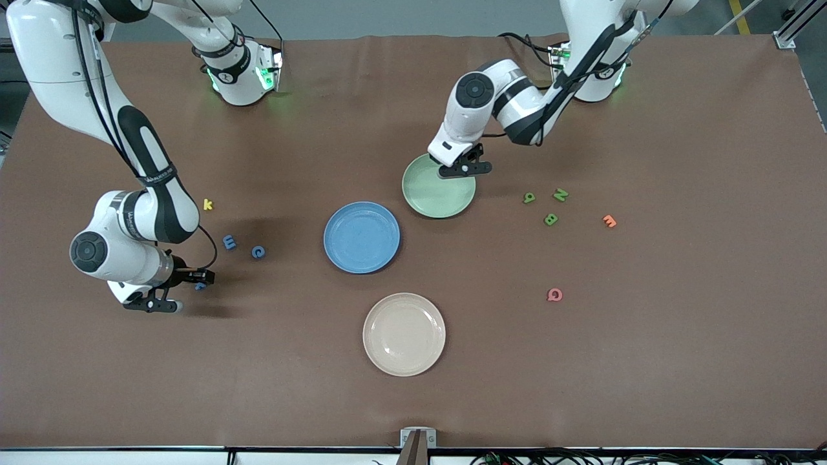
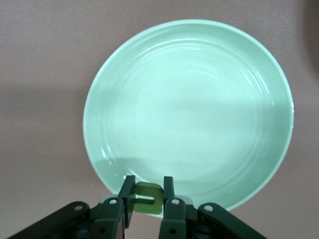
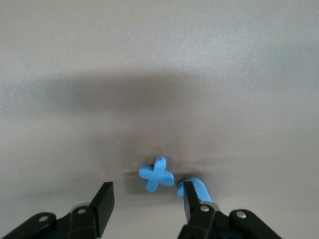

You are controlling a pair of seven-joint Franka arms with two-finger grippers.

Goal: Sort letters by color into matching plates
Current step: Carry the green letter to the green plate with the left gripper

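My left gripper over rim of green plate, clamped on green letter; bare plate floor below. Blue plate just beside green plate, nearer camera; cream plate nearer still. Three green letters and orange letter lie well apart on open cloth toward left arm's end. My right gripper spread low over table; blue X free between fingers, second blue letter crowds one fingertip.
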